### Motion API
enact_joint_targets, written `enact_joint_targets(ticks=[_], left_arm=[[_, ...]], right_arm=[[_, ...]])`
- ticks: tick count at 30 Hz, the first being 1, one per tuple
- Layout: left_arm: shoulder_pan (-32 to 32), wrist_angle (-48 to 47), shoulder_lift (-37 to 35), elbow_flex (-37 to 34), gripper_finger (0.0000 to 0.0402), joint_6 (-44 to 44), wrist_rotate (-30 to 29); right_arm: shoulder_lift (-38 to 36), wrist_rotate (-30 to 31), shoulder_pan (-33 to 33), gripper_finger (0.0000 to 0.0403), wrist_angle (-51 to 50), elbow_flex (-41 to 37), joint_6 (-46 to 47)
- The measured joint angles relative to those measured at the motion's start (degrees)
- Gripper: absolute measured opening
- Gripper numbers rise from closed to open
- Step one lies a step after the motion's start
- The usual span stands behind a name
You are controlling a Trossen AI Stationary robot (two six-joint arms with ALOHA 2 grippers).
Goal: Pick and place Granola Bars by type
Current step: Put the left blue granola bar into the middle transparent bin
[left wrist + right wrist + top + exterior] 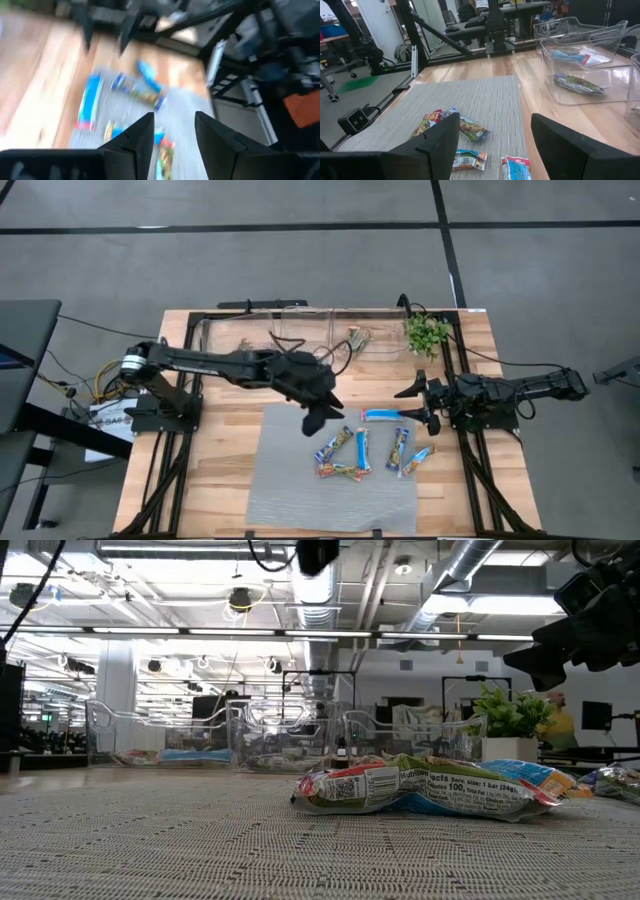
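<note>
Several granola bars lie flat on the grey mat (290, 480): two bright blue ones (380, 416), blue-and-yellow ones (362, 448) (399, 448) and a brownish multicoloured one (340, 472). In the low view they form a heap (420, 790). My left gripper (318, 418) hovers open over the mat just left of the bars, which show blurred past its fingers (172, 135). My right gripper (415, 405) is open at the mat's right edge, near a blue bar, looking across the bars (452, 125). Neither holds anything.
Three clear bins (300, 335) stand in a row along the table's far edge, and some hold bars (577, 82). A small green plant (428, 332) sits at the far right corner. Black frame rails (470, 460) run along both table sides. Bare mat lies toward the near edge.
</note>
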Motion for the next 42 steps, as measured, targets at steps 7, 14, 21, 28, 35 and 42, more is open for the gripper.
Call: enact_joint_targets(ticks=[7, 14, 21, 28, 35, 42], left_arm=[[-2.7, -5.6, 7.7, 0.0, 0.0134, -12.5, -4.6], [-6.0, -8.5, 14.7, 0.0, 0.0134, -18.1, -6.1], [-8.8, -9.3, 19.5, 0.0, 0.0134, -18.4, -9.4], [-10.3, -9.2, 21.3, 0.3, 0.0134, -16.9, -14.0], [-10.8, -7.5, 24.0, 0.3, 0.0134, -14.4, -14.6], [-10.8, -6.1, 26.1, 0.4, 0.0134, -10.2, -14.6]], right_arm=[[0.0, 0.0, 0.0, 0.0240, 0.0, 0.0, 0.0], [0.0, 0.0, 0.0, 0.0240, 0.0, 0.0, 0.0], [0.0, 0.0, 0.0, 0.0240, 0.0, 0.0, 0.0], [0.0, 0.0, 0.0, 0.0240, 0.0, 0.0, 0.0], [0.0, 0.0, 0.0, 0.0240, -0.1, 0.0, 0.0], [0.0, 0.0, 0.0, 0.0240, -0.1, 0.0, 0.0]])
